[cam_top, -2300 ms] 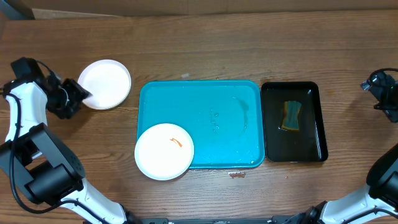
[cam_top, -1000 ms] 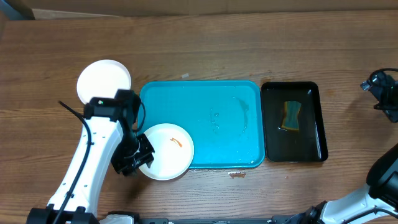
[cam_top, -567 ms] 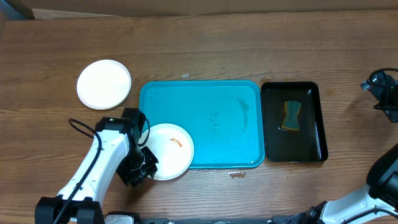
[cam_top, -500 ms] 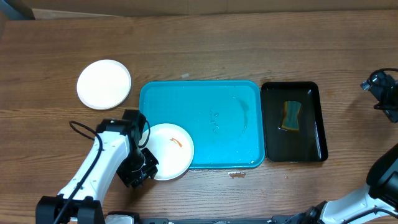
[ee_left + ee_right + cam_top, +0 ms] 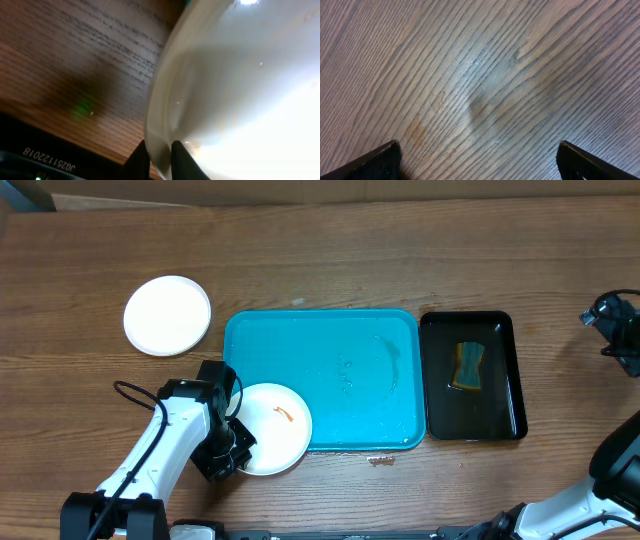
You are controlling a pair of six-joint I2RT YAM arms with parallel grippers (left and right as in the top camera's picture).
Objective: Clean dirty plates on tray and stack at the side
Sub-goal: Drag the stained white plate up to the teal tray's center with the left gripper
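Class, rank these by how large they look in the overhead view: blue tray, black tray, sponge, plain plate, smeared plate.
1. blue tray
2. black tray
3. plain plate and smeared plate, too alike to rank
4. sponge

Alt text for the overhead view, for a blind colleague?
The left gripper grips the rim of a smeared white plate on the blue tray's corner. Another white plate sits on the table; a sponge lies in the black tray.

Can't make out much of the dirty plate point(image 5: 240, 100) on the left wrist cam: blown-out, blurry, cropped at the edges. Only getting the tips of the left gripper point(image 5: 159, 156). Overhead, can't see the plate's left rim under it.
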